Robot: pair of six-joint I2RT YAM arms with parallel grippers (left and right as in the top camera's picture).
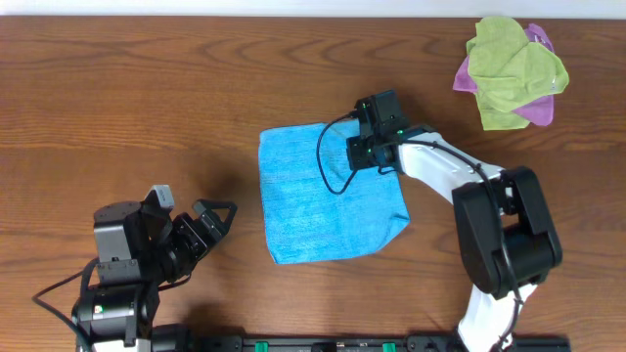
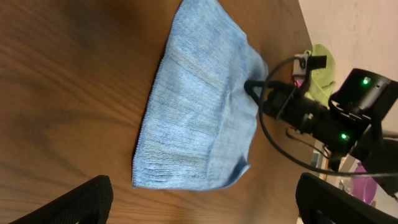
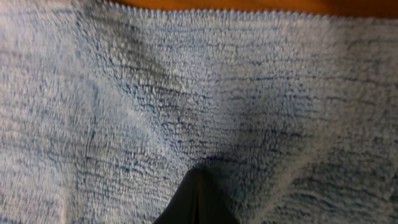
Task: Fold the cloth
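The cloth (image 3: 186, 93) shows a fuzzy terry pile, soft and matt, with a stitched edge. The table (image 1: 147, 98) is brown wood grain, smooth with a low sheen. The right arm's shell (image 1: 430, 163) is smooth, glossy white plastic.

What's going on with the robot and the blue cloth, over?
Left pincer open, off the cloth. Right pincer shut on the cloth near its right edge. Cloth spread flat, no fold yet. Green and purple cloths far off, nothing in the way.
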